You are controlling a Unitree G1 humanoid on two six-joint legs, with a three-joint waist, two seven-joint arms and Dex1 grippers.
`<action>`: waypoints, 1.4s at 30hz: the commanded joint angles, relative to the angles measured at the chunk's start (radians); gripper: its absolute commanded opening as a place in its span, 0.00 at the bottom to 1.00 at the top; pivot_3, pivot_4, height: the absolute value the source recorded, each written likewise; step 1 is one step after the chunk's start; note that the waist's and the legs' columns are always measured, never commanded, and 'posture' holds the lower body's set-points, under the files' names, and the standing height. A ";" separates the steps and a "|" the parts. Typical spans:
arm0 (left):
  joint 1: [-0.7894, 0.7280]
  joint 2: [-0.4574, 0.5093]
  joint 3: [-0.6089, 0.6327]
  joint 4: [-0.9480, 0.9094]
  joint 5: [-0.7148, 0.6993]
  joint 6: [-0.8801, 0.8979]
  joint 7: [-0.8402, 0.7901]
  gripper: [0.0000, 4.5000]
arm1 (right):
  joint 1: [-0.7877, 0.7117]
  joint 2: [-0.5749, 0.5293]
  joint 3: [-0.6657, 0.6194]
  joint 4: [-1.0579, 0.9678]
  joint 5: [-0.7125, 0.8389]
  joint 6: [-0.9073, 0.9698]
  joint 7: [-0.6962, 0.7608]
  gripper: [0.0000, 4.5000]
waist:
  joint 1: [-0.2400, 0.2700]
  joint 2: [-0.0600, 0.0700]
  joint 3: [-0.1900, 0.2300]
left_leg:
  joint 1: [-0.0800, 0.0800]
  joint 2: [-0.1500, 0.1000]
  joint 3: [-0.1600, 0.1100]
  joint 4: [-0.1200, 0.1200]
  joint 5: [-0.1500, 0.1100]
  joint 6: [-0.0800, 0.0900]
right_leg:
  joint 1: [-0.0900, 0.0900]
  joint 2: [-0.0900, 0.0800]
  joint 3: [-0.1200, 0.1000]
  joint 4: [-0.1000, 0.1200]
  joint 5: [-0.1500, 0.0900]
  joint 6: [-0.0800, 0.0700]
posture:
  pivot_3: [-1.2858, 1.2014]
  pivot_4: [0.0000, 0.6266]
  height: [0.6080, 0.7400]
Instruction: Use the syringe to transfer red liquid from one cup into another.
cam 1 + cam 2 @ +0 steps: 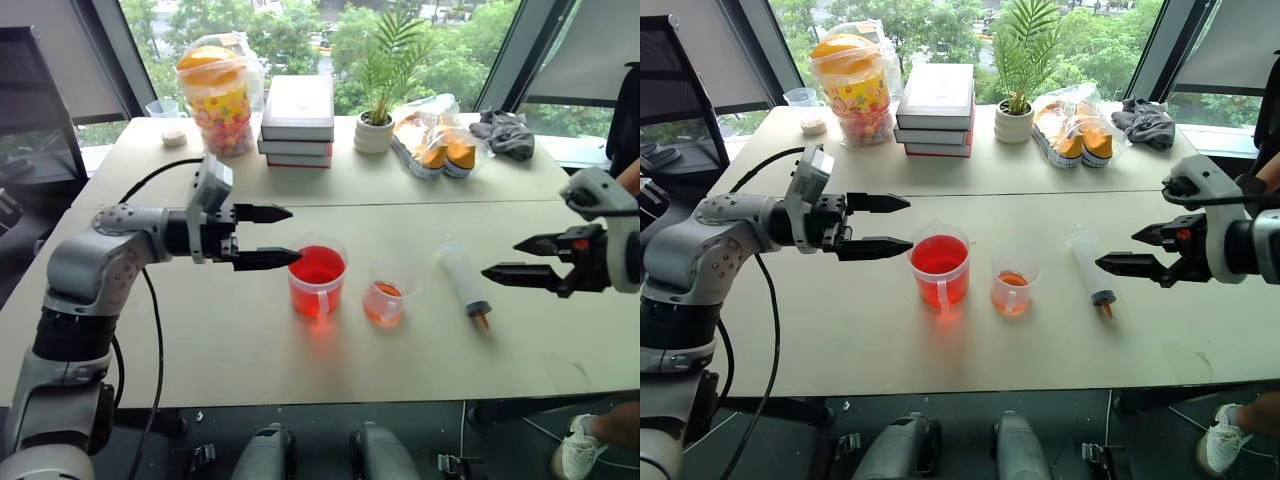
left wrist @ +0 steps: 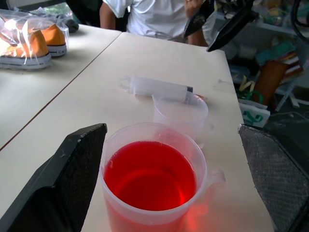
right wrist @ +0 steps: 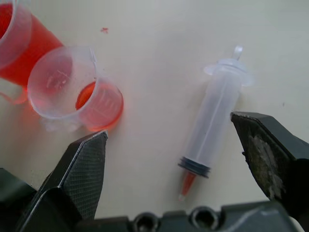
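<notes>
Daylit windows back a pale counter (image 1: 200, 330) that carries the large cup (image 1: 318, 282) of red liquid (image 1: 317, 266), the small cup (image 1: 387, 293) just beside it, and the syringe (image 1: 465, 280) lying flat further toward the robot's right, apart from both cups. Left hand (image 1: 262, 236) hangs level with its fingers spread, tips close to the large cup's rim. Right hand (image 1: 523, 259) hovers above the counter just beside the syringe, fingers spread and empty. Risk one: the left fingertips sit near the rim, so any sideways drift probably tips the full cup and floods the counter. Risk two: the barrel is round and smooth, so an off-centre pinch likely rolls it away or toward the small cup. Risk three: a grasp across the plunger end may leave it impossible to draw liquid.
</notes>
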 commanded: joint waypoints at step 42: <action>0.054 -0.066 0.008 -0.064 0.028 -0.079 0.083 1.00 | -0.583 0.431 0.795 1.005 -0.679 -0.214 0.244 0.31 | -0.004 0.001 0.000 | -0.005 -0.001 0.001 0.000 0.000 0.000 | -0.008 0.002 0.000 0.005 0.002 0.003 | 0.52 0.24 1.00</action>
